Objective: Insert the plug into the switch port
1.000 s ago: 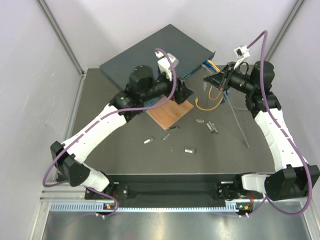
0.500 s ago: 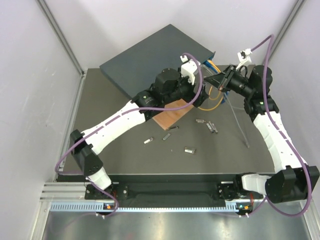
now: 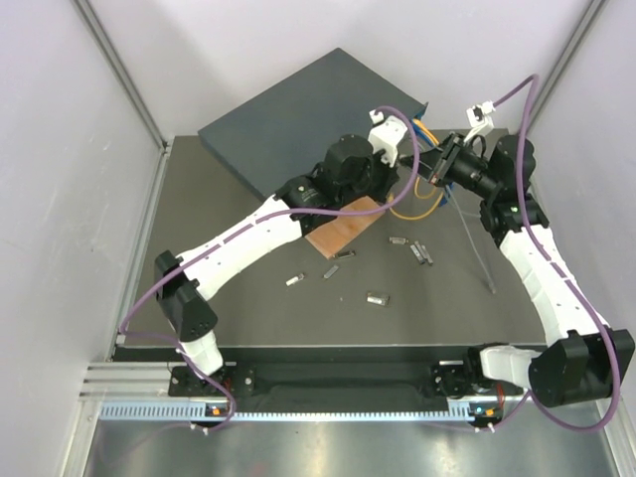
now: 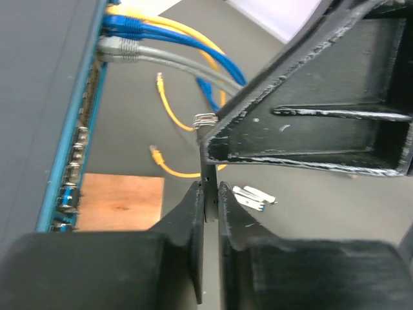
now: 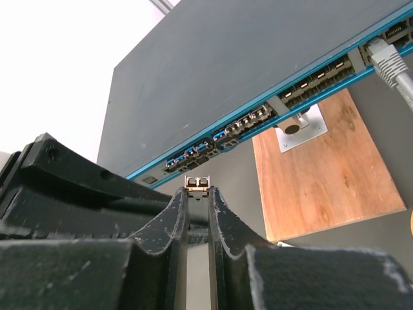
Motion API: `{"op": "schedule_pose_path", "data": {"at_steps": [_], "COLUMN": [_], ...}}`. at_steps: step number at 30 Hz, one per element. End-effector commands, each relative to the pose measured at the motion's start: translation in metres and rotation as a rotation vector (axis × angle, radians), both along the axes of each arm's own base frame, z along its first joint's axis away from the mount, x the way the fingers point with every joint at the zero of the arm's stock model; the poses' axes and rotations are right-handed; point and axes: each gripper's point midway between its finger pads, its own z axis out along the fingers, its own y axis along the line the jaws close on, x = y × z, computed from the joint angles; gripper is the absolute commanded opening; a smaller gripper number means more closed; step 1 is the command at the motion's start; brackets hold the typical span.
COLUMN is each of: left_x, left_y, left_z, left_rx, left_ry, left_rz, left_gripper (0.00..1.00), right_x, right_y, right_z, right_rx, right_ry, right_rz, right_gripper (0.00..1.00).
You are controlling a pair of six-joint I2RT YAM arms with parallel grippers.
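- Plug [image 5: 197, 183] pinched tight in right gripper [image 5: 197, 194], short of switch [image 5: 258, 77] ports ahead.
- Left gripper [image 4: 208, 190], fingers almost touching, grip unclear, crowds alongside; a bump could skew insertion.

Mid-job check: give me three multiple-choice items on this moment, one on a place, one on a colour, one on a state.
1. Where is the wooden board relative to the switch? A on its lid; B on the table by its port face; C far off, at the near edge.
2. Port face colour? A red; B teal-blue; C white.
3. Right pincer? A open, empty; B out of view; C shut on the plug.
Answers: B, the board lies beside the ports; B, the right wrist view shows teal; C, it clamps the plug.
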Motion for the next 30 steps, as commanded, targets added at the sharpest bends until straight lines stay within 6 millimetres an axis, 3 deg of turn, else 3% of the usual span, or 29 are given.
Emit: {"op": "schedule_pose_path", "data": {"at_steps": [1, 4, 6, 8, 9, 10, 11, 14, 17, 22, 23, 25, 27, 30], "left_x": [0.014, 0.01, 0.005, -0.004, -0.01, -0.015, -0.016, -0.038, -0.072, -0.142, -0.15, -0.167, -0.181, -0.201], "left_y": [0.004, 0.004, 0.004, 0.002, 0.006, 0.007, 0.012, 0.024, 0.032, 0.039, 0.042, 0.046, 0.049, 0.05], "left_z": [0.02, 0.021, 0.025, 0.026, 0.03, 0.031, 0.032, 0.035, 0.031, 0.029, 0.023, 0.017, 0.002, -0.018], "left_rx": [-0.013, -0.025, -0.047, -0.077, -0.089, -0.105, -0.12, -0.143, -0.156, -0.2, -0.201, -0.205, -0.207, -0.202], "left_ry": [-0.059, -0.048, -0.041, -0.006, 0.002, 0.022, 0.039, 0.111, 0.211, 0.346, 0.386, 0.456, 0.562, 0.705], "left_rz": [0.053, 0.043, 0.017, -0.053, -0.077, -0.1, -0.126, -0.24, -0.376, -0.668, -0.689, -0.753, -0.775, -0.832], "left_gripper": [0.04, 0.0, 0.0, 0.0, 0.0, 0.0, 0.0, 0.0, 0.0, 0.0, 0.0, 0.0, 0.0, 0.0], "right_x": [-0.018, -0.019, -0.019, -0.02, -0.02, -0.023, -0.024, -0.037, -0.06, -0.105, -0.119, -0.128, -0.147, -0.159], "right_y": [0.013, 0.014, 0.014, 0.013, 0.009, 0.005, -0.004, -0.026, -0.04, -0.042, -0.041, -0.043, -0.042, -0.044], "right_z": [0.021, 0.022, 0.022, 0.02, 0.022, 0.018, 0.022, 0.025, 0.025, 0.014, 0.008, 0.002, -0.015, -0.037], "right_rx": [0.031, 0.035, 0.029, -0.013, -0.037, -0.067, -0.115, -0.239, -0.391, -0.614, -0.673, -0.772, -0.81, -0.933], "right_ry": [-0.064, -0.066, -0.074, -0.098, -0.118, -0.102, -0.163, -0.284, -0.402, -0.623, -0.682, -0.805, -0.809, -0.946], "right_rz": [0.077, 0.089, 0.094, 0.107, 0.105, 0.111, 0.102, 0.082, 0.118, 0.283, 0.347, 0.413, 0.512, 0.625], "right_gripper": [0.0, 0.0, 0.11, 0.29, 0.46, 0.55, 0.71, 0.92, 1.0, 1.0, 1.0, 1.0, 1.0, 1.0]}}
